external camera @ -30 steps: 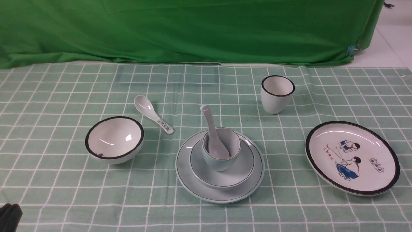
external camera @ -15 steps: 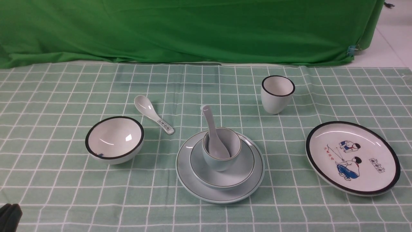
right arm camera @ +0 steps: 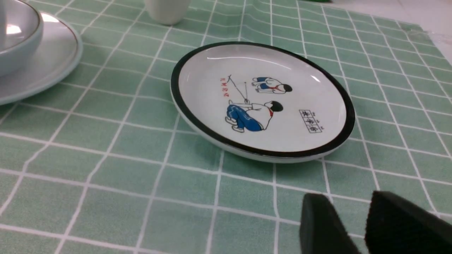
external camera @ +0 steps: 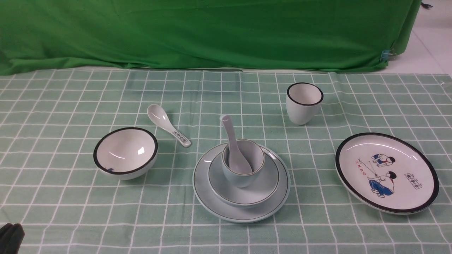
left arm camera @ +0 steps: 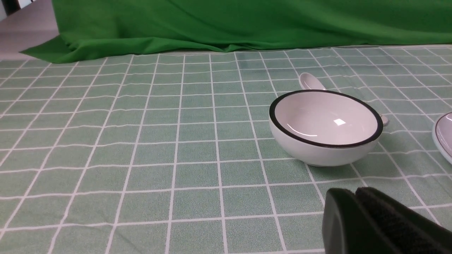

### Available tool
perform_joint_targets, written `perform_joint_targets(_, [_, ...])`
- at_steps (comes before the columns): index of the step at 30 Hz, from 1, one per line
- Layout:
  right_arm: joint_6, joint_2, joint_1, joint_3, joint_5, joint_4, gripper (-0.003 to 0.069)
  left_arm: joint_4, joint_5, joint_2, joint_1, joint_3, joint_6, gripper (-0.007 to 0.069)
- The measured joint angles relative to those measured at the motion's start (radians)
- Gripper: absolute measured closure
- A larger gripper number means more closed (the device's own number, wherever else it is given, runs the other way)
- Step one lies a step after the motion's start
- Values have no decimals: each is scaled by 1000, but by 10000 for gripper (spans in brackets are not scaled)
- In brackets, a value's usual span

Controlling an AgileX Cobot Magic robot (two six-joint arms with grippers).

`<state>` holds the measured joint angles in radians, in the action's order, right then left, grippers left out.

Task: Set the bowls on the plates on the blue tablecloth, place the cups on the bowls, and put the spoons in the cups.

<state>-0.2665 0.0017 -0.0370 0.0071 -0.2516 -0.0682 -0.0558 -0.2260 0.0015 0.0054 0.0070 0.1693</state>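
White ceramic with a black rim, the bowl (external camera: pixel 125 152) sits at centre left of the front view, upright and unstacked on the checked cloth (external camera: pixel 162 218). The matching plate (external camera: pixel 387 173) lies at the right of the frame. At the centre, the blue plate (external camera: pixel 197 180), blue bowl (external camera: pixel 219 183), blue cup (external camera: pixel 243 180) and plain spoon (external camera: pixel 238 157) make a finished stack, so the second set looks due, bowl first. The white cup (external camera: pixel 303 104) stands upper right of centre; the patterned spoon (external camera: pixel 167 125) lies just beside the bowl, towards the upper right. The left pincer (external camera: pixel 15 229) shows at the lower left corner, well apart from the bowl.

Left wrist view: the left pincer is closed with nothing between its tips, and the bowl rests beyond them, untouched. It should open first, then straddle the wall on the side away from the spoon, grip lightly and lift straight up. The glaze could slip, and a low carry across could knock the standing spoon.

Right wrist view: the right pincer (right arm camera: pixel 349 197) is parted and empty, near the plate but touching nothing. Lowering the bowl level onto the plate's middle would leave a steady base for the cup.
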Motion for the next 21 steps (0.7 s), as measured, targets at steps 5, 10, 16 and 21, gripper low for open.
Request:
perform_joint_targets(5, [7,0,0,0,0,0,418,1,0,0,0,0,1,607])
perform_joint_targets(10, [9,0,0,0,0,0,417,2,0,0,0,0,4,607])
perform_joint_targets(16, [11,0,0,0,0,0,417,2,0,0,0,0,4,607])
perform_joint_targets(21, [11,0,0,0,0,0,417,2,0,0,0,0,4,607])
